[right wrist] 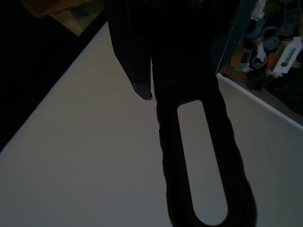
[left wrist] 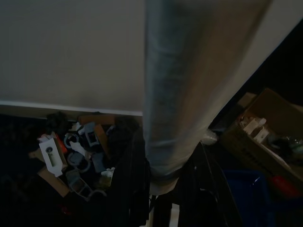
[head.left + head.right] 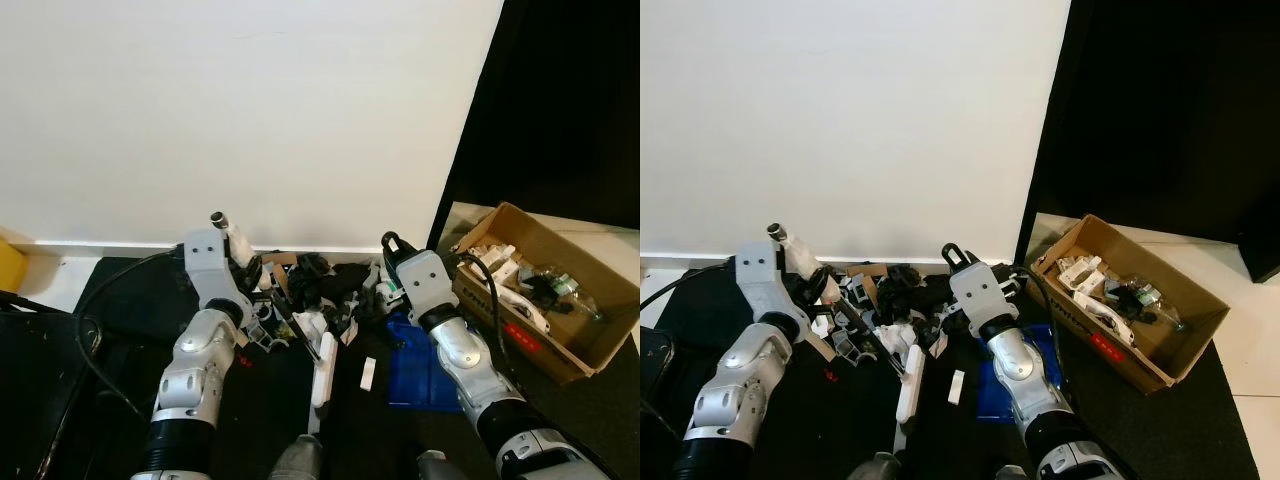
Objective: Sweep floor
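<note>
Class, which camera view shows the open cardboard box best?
The right eye view: the whole cardboard box and its contents show. The left eye view shows it nearer the edge; the left wrist view shows it dim and cropped.

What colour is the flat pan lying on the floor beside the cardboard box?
Blue. The dustpan shows best in the left eye view, left of the cardboard box.
</note>
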